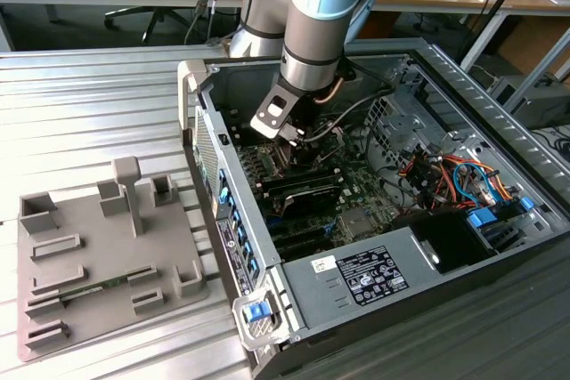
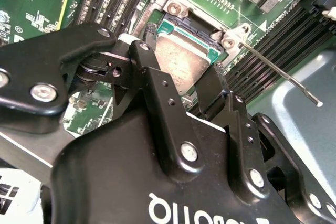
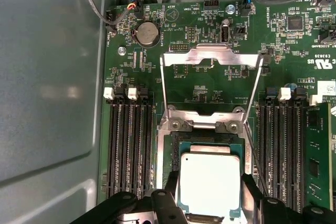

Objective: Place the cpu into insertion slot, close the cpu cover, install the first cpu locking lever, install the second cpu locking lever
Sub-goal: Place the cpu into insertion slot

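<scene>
Presently, step one, placement: gripper (image 3: 209, 184) fingers (image 3: 249, 192) narrowed on the cpu (image 3: 210, 177), low over the insertion slot (image 3: 205, 139), cpu cover (image 3: 210, 56) hinged open; seating probably calls for square, level alignment.

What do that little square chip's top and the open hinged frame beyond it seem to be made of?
The cpu: its top looks like metal, a dull silver-grey matte finish that gives only soft, blurred glare. The cpu cover: thin stamped sheet metal by its look, a brighter silver with crisp highlights along its bent edges. Which metal either one is, the look leaves open.
</scene>
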Robot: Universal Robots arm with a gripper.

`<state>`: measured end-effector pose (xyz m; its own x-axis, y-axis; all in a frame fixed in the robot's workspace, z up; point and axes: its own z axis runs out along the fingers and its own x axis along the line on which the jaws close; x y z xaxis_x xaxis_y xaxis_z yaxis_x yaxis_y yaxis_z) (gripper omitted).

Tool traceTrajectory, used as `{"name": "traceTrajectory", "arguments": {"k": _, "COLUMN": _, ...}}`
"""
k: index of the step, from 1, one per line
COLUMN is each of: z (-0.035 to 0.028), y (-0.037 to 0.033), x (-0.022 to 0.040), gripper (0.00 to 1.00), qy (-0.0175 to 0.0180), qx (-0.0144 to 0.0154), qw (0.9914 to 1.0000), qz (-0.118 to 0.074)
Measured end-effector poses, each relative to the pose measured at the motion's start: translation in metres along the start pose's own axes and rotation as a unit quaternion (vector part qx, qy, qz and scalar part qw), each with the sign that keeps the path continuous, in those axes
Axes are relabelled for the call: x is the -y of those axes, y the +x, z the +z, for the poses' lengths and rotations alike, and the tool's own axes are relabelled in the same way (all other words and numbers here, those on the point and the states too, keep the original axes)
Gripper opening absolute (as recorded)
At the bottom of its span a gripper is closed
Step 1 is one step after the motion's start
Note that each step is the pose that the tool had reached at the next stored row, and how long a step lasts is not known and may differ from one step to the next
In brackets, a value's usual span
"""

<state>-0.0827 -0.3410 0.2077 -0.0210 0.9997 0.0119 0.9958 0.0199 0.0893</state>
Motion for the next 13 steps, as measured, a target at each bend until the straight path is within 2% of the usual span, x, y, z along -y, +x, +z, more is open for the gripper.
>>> {"name": "traceTrajectory", "arguments": {"k": 13, "z": 0.0039, "y": 0.0067, "x": -0.0020, "gripper": 0.55, "qy": 0.0001, "qx": 0.0001, "qw": 1.00000, "qz": 0.000}}
